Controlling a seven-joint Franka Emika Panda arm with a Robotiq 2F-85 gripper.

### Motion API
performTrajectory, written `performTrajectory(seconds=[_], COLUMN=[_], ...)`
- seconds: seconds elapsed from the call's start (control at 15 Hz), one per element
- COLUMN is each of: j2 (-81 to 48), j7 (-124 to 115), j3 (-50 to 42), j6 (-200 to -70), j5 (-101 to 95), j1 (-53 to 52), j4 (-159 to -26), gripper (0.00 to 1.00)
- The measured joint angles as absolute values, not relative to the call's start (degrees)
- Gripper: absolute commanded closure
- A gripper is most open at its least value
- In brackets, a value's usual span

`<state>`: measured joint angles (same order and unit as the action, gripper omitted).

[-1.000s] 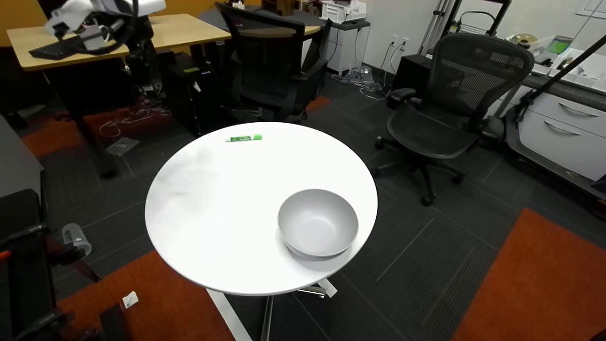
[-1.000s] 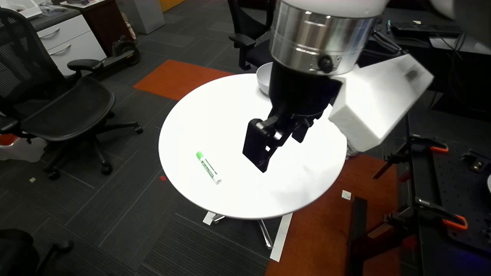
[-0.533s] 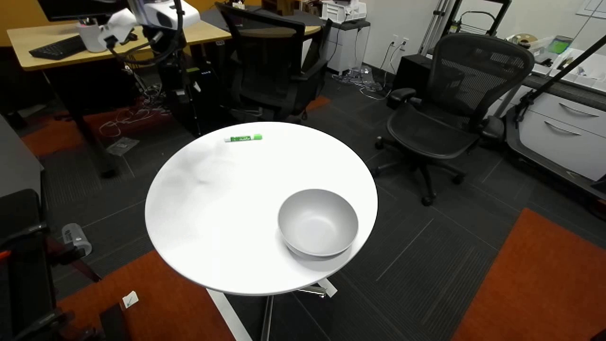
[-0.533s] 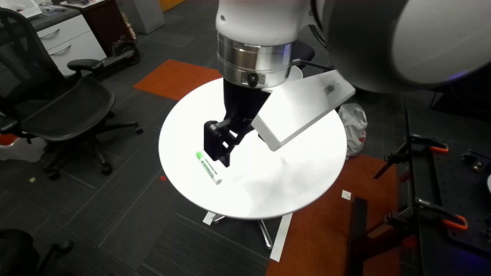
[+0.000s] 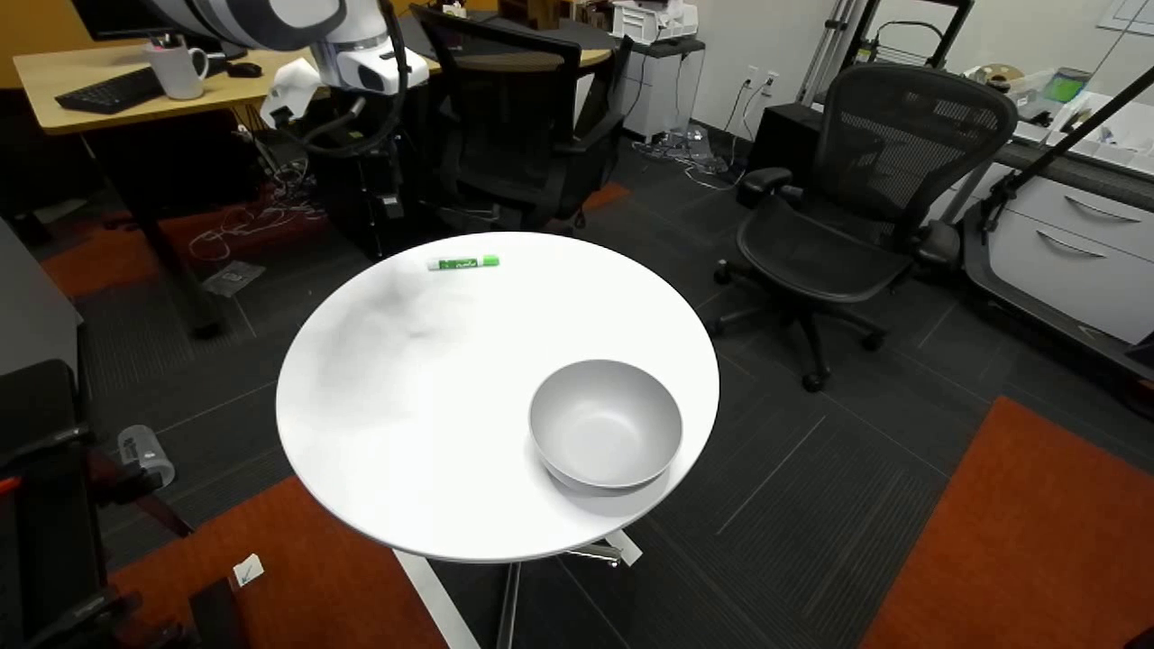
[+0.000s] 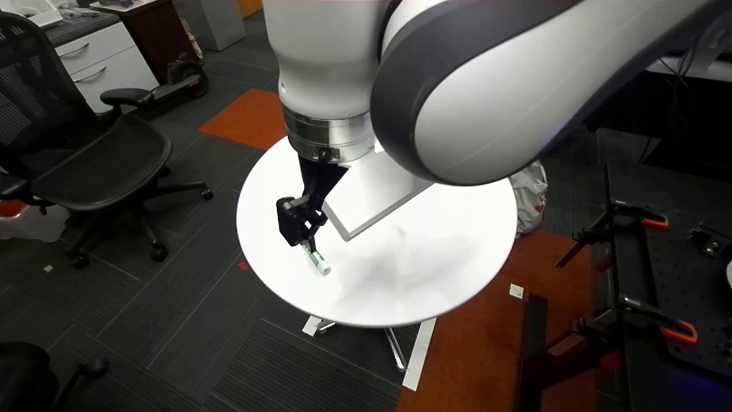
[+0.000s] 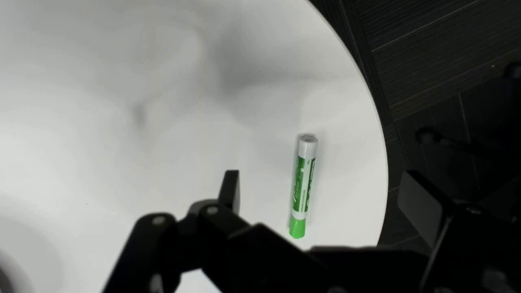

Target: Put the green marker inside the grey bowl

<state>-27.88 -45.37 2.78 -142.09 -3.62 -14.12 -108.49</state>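
Note:
The green marker lies flat near the edge of the round white table. In an exterior view the gripper covers its cap end, and only its white end shows. In the wrist view the marker appears between the fingers, nearer the left one, cap toward the gripper. My gripper is open and empty, above the table. The right finger appears over the floor past the table's edge. In an exterior view the gripper is over the marker's cap end. The grey bowl stands empty at the table's opposite side; the arm hides it in an exterior view.
A black office chair and a darker chair stand around the table. A wooden desk with a mug is behind. A black cart with orange-tipped clamps and a plastic bag stand nearby.
The arm has swung across the table and come lower, bringing the gripper from beside the marker to over its cap end. The marker and the bowl have not moved.

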Motion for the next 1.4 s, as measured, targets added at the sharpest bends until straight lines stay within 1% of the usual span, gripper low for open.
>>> performTrajectory(seconds=[0.6, 1.4], j2=[-39.3, -51.6], j7=[-45.4, -45.5], j3=[-1.4, -2.9], j6=[-142.1, -139.9], j5=[-3.8, -3.6], j1=[-15.9, -17.4], j4=[-97.6, -85.1], gripper=[0.0, 0.0])
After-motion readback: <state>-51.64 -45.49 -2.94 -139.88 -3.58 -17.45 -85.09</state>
